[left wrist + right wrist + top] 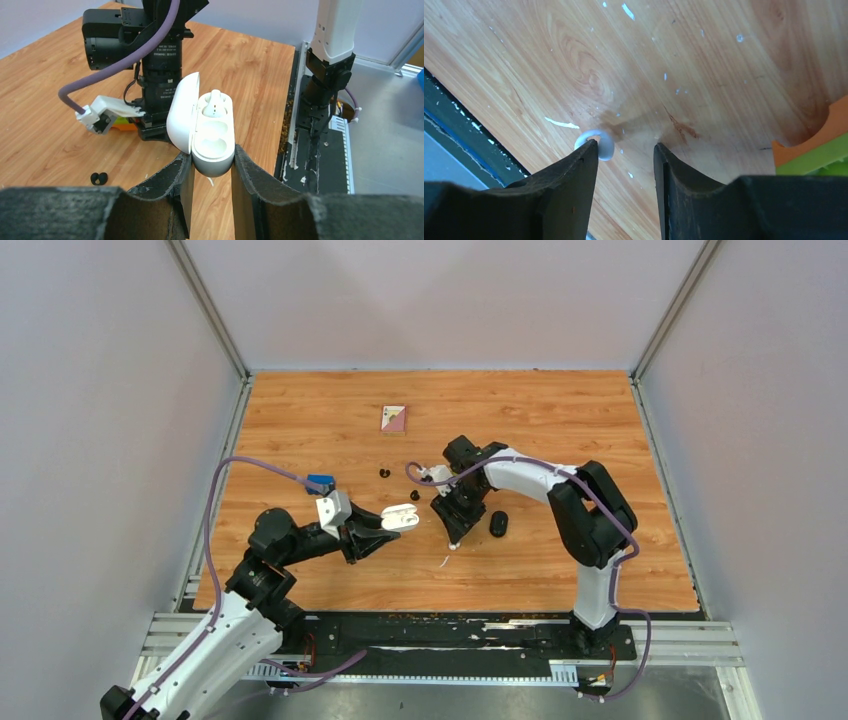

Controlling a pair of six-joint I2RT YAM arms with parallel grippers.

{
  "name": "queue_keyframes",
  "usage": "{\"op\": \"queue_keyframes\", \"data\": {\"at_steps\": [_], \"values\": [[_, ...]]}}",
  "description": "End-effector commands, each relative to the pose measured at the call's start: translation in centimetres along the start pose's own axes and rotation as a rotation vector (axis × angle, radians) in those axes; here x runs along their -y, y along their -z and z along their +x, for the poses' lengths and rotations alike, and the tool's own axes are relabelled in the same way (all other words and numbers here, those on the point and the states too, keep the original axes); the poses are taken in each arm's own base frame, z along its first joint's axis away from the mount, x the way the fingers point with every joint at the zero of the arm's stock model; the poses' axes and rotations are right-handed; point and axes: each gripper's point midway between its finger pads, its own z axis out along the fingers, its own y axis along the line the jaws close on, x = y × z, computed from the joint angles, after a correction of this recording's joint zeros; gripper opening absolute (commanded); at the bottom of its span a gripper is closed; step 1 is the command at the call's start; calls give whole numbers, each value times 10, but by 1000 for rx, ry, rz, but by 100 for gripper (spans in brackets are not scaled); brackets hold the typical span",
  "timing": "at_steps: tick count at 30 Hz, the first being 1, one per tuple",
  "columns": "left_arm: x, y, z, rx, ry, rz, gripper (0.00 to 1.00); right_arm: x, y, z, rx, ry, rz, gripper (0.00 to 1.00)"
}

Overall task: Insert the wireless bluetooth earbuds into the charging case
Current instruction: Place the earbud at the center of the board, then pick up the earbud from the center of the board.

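Worktop of orange-brown wood-grain board [560, 420] carries everything, with both arms reaching in from its near edge.

The left arm [270, 550] is folded and raised, its wrist tipped so the left hand [212, 154] points across the board. That hand is clamped on the lower end of the white pill-shaped plastic charging case [215, 145], holding it clear of the wood. The lid stands open to one side. One white plastic earbud [215, 102] sits in the far well, and the near well is bare.

The right arm [590, 510] rises from its base, folds at the elbow and reaches back toward the centre, wrist bent steeply down. The right hand [625, 145] has its tips just over the wood and its jaws apart, with only bare board between them. A second white plastic earbud [605, 147] lies on the worktop against the tip of one finger, half hidden behind it; whether finger and bud touch is unclear.

A black pill-shaped case [498, 524] rests just beside the right hand, on its outer side. An orange-and-green plastic toy [814, 150] is cut off at the edge of the right wrist view. A tiny black rounded bud [384, 473] lies on the board beyond the white case, too small to make out in detail.
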Motion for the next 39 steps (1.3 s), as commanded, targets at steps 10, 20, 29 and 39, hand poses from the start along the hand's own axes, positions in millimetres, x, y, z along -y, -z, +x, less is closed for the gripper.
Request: {"op": "queue_keyframes", "data": {"at_steps": [10,20,29,39], "values": [[-1,-4,-3,4,-10,7,1,1,39,-32,191,-42,-66,46],[-5,-5,1,-15,-2,-8,1,-26,104,-46,434,357,9,45],[-7,-4,3,-22,-8,-25,1,-3,83,-35,264,1058,18,31],[-8,-5,5,-28,-2,-25,1,3,41,-48,107,1057,-87,31]]}}
